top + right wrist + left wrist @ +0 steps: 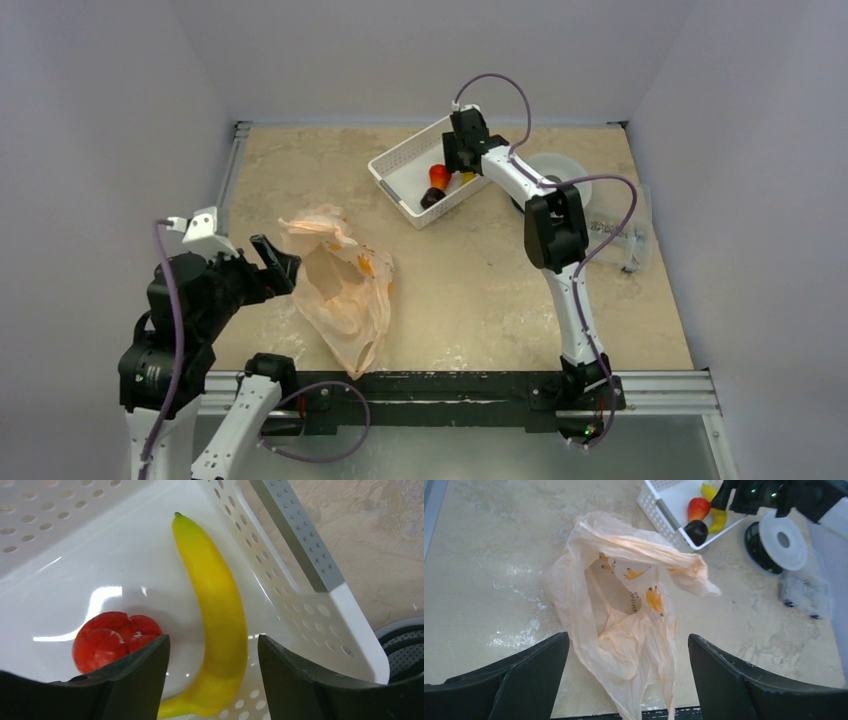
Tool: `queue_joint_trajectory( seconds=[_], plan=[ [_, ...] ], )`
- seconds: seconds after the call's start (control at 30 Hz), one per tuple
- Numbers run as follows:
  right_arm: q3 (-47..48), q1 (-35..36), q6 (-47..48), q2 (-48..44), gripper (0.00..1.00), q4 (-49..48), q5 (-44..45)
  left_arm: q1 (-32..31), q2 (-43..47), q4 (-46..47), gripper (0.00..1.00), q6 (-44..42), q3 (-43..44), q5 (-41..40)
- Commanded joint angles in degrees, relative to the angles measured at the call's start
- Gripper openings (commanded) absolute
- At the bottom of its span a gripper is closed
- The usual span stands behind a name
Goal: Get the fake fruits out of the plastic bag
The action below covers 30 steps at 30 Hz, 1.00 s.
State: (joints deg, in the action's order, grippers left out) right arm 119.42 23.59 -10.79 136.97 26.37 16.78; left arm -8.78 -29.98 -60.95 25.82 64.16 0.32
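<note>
Beige marbled table (470, 290), glossy in patches, is closed in by plain pale grey walls (400, 50) on the left, far and right sides. A metal rail (660, 385) is fixed along the near edge. The bag (340, 285) is laid crumpled on the near-left part of the table, mouth spread open. The left gripper (278, 262) is held just left of the bag, fingers wide apart, nothing clamped. A white perforated basket (395, 170) is set far centre. A banana (215, 595), a red piece (698, 509) and a dark piece (696, 531) are all seen inside it. The right gripper (458, 158) is held over the basket's right end, fingers apart above the banana. A spool (781, 540) is placed just right of the basket, a clear packet (804, 590) near the right edge.
</note>
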Motion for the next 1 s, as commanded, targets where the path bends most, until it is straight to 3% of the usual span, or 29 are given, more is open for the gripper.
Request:
queue_joint_trajectory(
  seconds=[0.0, 0.13, 0.3, 0.6, 0.67, 0.7, 0.87, 0.97],
  plan=[
    [4.15, -0.05, 1.70, -1.08, 0.67, 0.79, 0.85, -0.28, -1.03, -3.06, 0.89, 1.88, 10.38, 2.34],
    [6.08, 0.05, 0.41, -4.11, 0.72, 5.16, 2.44, -0.28, -2.36, -3.03, 0.89, 1.24, 17.90, 2.16],
    [2.31, 1.92, -1.79, -16.17, 0.77, 9.26, 3.29, -0.28, -4.07, -1.55, 0.91, -0.97, 25.56, 0.01],
    [-21.49, 3.91, -4.77, -49.70, 0.81, 8.94, 1.84, -0.28, -7.13, 1.85, 0.93, -3.31, 38.19, -0.14],
    [-27.93, 3.91, -5.11, -60.30, 0.97, 5.75, 2.04, -0.28, -6.76, 1.85, 0.93, -3.31, 39.31, -0.14],
    [-30.43, 3.89, -5.12, -64.97, 0.99, 4.84, 1.32, -0.28, -6.45, 1.85, 0.93, -3.31, 39.56, -0.14],
    [-36.92, 3.92, -4.91, -82.86, 0.99, -1.31, -1.41, -0.28, -5.44, 1.85, 0.93, -3.31, 40.27, -0.14],
    [-38.43, 3.92, -4.33, -90.44, 0.99, -3.57, 1.66, -0.28, -5.57, 5.86, 0.96, -4.48, 40.60, 0.08]
  ],
)
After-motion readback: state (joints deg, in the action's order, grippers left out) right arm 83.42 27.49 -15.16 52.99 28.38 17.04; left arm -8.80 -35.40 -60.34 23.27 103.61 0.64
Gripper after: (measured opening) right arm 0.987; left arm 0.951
